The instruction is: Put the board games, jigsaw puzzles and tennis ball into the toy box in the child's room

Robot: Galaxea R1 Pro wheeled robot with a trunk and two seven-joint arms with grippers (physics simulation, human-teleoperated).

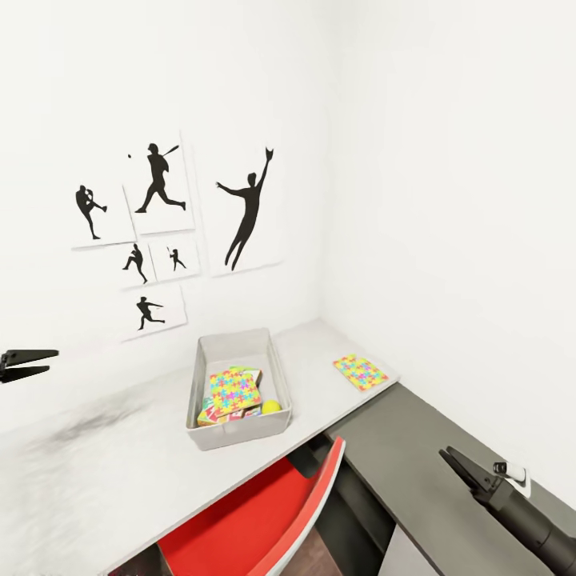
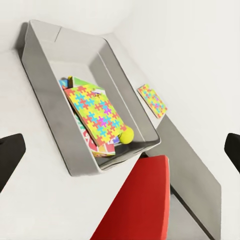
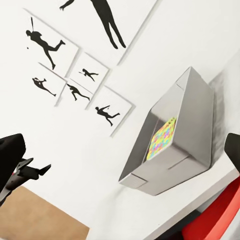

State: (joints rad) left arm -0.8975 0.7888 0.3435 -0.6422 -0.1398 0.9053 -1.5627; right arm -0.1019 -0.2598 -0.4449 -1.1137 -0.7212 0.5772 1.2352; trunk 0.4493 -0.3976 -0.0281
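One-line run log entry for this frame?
toy box: holds jigsaw puzzle, board games beneath, tennis ball | second jigsaw puzzle: on table, outside box | left gripper: open, empty | right gripper: open, empty
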